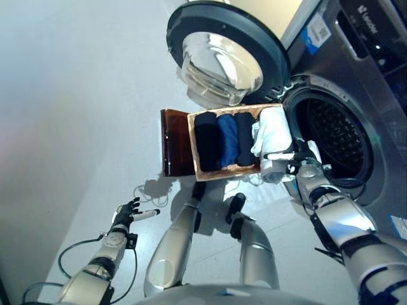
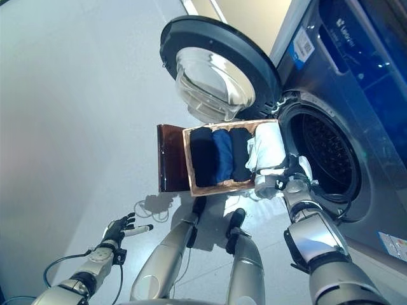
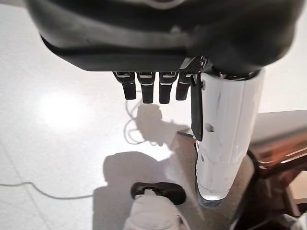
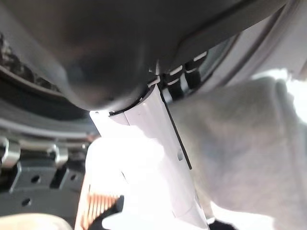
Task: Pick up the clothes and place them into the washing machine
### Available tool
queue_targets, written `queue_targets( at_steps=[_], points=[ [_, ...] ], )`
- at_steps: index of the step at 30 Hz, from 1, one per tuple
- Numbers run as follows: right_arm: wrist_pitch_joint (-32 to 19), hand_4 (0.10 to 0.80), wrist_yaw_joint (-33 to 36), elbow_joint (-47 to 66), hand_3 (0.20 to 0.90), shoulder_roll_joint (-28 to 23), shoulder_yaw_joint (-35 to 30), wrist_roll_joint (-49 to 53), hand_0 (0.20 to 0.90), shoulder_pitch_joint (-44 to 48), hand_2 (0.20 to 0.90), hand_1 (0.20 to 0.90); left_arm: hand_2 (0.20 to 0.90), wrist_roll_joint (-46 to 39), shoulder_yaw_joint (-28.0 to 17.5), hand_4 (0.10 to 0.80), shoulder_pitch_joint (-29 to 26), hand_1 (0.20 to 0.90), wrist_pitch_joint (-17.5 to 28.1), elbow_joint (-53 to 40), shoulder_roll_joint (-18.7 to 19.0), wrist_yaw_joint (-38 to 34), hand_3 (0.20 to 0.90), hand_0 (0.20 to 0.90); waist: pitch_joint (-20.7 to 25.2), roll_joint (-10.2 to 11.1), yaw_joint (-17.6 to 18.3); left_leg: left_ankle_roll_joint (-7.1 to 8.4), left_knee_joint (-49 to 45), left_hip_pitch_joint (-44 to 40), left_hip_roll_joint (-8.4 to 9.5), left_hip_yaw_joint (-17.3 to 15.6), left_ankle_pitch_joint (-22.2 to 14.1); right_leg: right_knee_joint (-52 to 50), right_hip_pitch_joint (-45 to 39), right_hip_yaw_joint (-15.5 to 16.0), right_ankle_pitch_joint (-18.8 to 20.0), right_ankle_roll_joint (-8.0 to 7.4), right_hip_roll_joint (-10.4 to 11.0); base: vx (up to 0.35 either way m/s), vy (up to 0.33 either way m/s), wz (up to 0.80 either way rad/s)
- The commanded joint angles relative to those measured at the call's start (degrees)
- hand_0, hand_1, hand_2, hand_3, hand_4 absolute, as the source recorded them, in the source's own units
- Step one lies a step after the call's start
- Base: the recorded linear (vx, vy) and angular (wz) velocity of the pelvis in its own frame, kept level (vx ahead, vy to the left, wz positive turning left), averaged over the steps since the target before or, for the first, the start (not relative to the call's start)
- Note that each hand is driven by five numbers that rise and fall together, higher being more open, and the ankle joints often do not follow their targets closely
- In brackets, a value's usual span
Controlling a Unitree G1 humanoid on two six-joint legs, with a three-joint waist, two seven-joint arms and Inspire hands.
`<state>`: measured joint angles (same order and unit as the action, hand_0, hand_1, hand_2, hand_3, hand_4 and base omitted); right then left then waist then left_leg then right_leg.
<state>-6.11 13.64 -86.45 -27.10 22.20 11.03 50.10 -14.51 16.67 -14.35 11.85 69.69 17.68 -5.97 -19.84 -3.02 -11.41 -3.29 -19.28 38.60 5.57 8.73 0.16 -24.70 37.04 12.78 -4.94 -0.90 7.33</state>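
While right hand (image 1: pixel 299 159) fingers reach for white cloth (image 1: pixel 273 136) at basket (image 1: pixel 191 143) edge | left hand (image 1: pixel 127 213) fingers spread over floor

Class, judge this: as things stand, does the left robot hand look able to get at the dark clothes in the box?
Probably not yet. The left robot hand hangs open low over the floor, well apart from the dark clothes in the box.

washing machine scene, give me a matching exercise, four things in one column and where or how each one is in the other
Things:
1. white garment
2. washer door
3. left hand
4. blue garment

States:
A. swung open
B. above the floor, holding nothing
C. beside the right hand, at the tray end nearest the drum
D. between two dark garments in the tray

Pairs: 1-C, 2-A, 3-B, 4-D
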Motion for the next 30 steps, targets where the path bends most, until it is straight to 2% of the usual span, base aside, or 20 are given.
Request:
queue_targets(
  at_steps=[1,2,3,12,21,30],
  points=[
    [-0.27,0.800,3.20,-0.19,0.900,-6.25,2.28,-1.51,0.900,4.28,0.900,0.900,0.900,-2.15,-0.28,0.800,0.96,0.900,1.55,-0.16,1.03,-1.48,0.900,0.900,-0.43,-0.02,-0.31,2.78,-6.07,2.24,2.28,-0.12,-4.53,3.09,-4.74,-0.56,0.19,-1.09,0.81,-0.018,0.029,0.13],
    [-0.17,0.800,3.62,-0.53,0.900,-6.46,2.49,-1.84,0.900,4.71,0.900,0.900,0.900,-2.40,-0.13,0.800,0.95,0.900,1.68,-0.29,0.92,-1.58,0.900,0.900,-0.64,-0.10,-0.39,2.82,-6.44,2.93,2.32,-0.13,-4.58,2.80,-4.15,-0.46,0.09,-1.04,0.83,0.069,0.002,0.13],
    [0.01,0.800,3.78,-0.86,0.900,-6.61,2.70,-2.04,0.900,5.17,0.900,0.900,0.900,-2.67,-0.11,0.800,0.90,0.900,1.73,-0.33,0.84,-1.65,0.900,0.900,-0.82,-0.11,-0.51,2.96,-7.42,2.82,2.33,-0.02,-6.70,1.89,-4.26,-1.00,-1.64,-1.36,0.63,0.069,0.001,0.12],
    [1.41,0.800,6.21,-2.96,0.900,-9.17,4.98,-4.40,0.900,9.56,0.900,0.900,0.900,-6.05,1.36,0.800,0.51,0.900,2.74,-1.99,0.16,-2.55,0.900,0.900,-2.24,-1.65,-0.79,3.30,-6.34,6.79,2.71,-0.34,-5.25,2.22,-0.53,-0.73,-1.06,-1.24,0.89,0.001,0.028,0.06],
    [0.80,0.800,6.09,-0.92,0.900,-5.42,6.74,-4.92,0.900,9.76,0.900,0.900,0.900,-7.17,2.19,0.800,-0.76,0.900,3.33,-0.62,0.01,-3.56,0.900,0.900,-2.29,-1.27,-0.71,3.48,-2.99,5.72,3.09,0.05,-3.82,5.36,-2.12,0.17,-0.04,-1.72,1.01,0.029,-0.012,0.01],
    [0.54,0.800,5.39,0.35,0.900,-2.44,7.41,-5.01,0.900,9.68,0.900,0.900,0.900,-6.32,2.32,0.800,-0.54,0.900,3.69,-0.89,0.42,-3.98,0.900,0.900,-1.04,0.14,-1.46,3.34,0.13,2.49,3.24,0.69,-2.96,8.81,-6.00,1.04,1.34,-2.46,1.06,0.052,-0.015,0.05]
  ],
)
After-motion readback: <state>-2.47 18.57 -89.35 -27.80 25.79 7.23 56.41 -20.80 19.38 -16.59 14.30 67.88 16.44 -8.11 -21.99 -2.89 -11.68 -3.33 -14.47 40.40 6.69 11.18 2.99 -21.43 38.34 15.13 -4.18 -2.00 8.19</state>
